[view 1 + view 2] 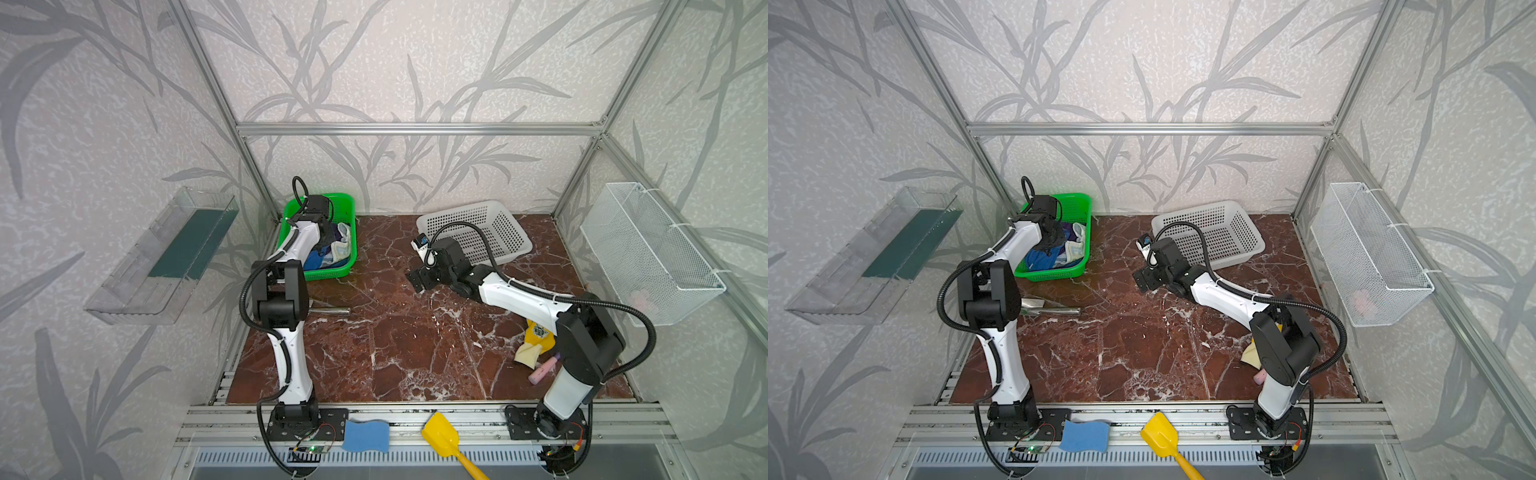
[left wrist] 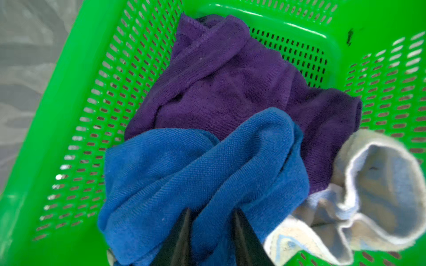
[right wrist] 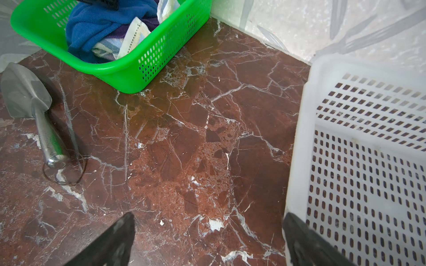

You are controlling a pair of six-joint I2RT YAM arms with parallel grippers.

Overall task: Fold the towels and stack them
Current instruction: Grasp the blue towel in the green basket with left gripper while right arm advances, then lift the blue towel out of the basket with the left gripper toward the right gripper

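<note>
Three crumpled towels lie together in the green basket (image 2: 57,115) at the back left. The blue towel (image 2: 184,165) is on top, the purple towel (image 2: 230,87) lies behind it, and the cream printed towel (image 2: 380,184) lies beside them. My left gripper (image 2: 213,214) reaches down into the basket, its jaws drawn close on a raised fold of the blue towel. In both top views the arm hides much of the pile; blue towel (image 1: 316,259) and cream towel (image 1: 1077,241) show. My right gripper (image 3: 207,221) hangs open over bare marble, nothing between its fingers.
A white basket (image 1: 461,208) stands at the back right, close beside the right gripper. A metal trowel (image 1: 332,311) lies left of centre. A yellow glove (image 1: 536,338) and a pink object (image 1: 542,370) lie under the right arm. A blue sponge (image 1: 365,435) and yellow scoop (image 1: 442,436) rest on the front rail.
</note>
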